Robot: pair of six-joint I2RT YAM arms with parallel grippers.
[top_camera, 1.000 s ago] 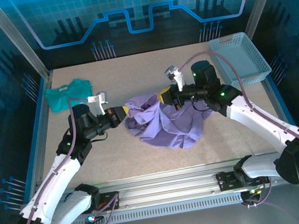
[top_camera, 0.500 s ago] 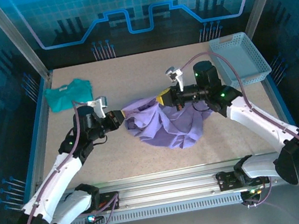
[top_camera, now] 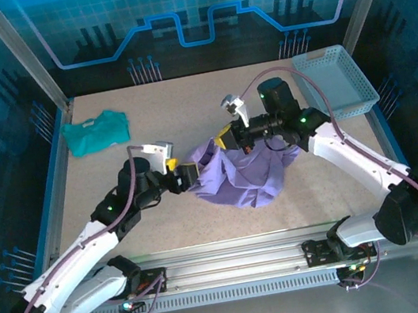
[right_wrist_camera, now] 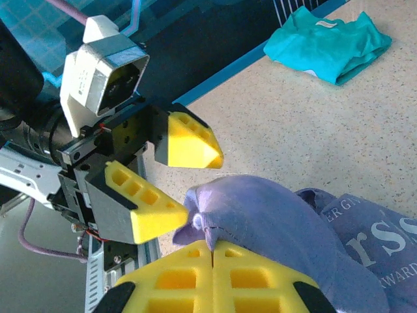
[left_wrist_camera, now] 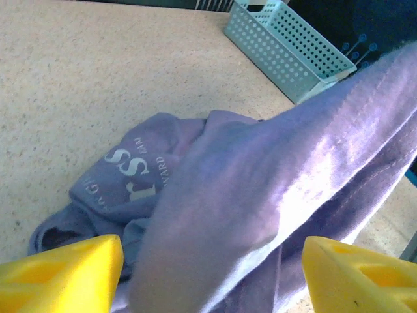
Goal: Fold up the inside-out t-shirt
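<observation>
The lavender t-shirt (top_camera: 244, 173) lies in a soft, crumpled heap at the middle of the speckled worktop (top_camera: 184, 100), and we read white lettering on one fold. The right jaws are clenched on a raised ridge of its cotton, their ribbed yellow fingers (right_wrist_camera: 174, 279) pressed flat together. The left jaws stand released at the heap's left side, wedge-shaped yellow fingers (right_wrist_camera: 190, 141) apart, with a seamed band of cloth just ahead of them, ungripped. Near the far left corner we see a bunched teal shirt (top_camera: 95, 133), and at the far right corner a perforated pale-blue basket (top_camera: 334, 81).
</observation>
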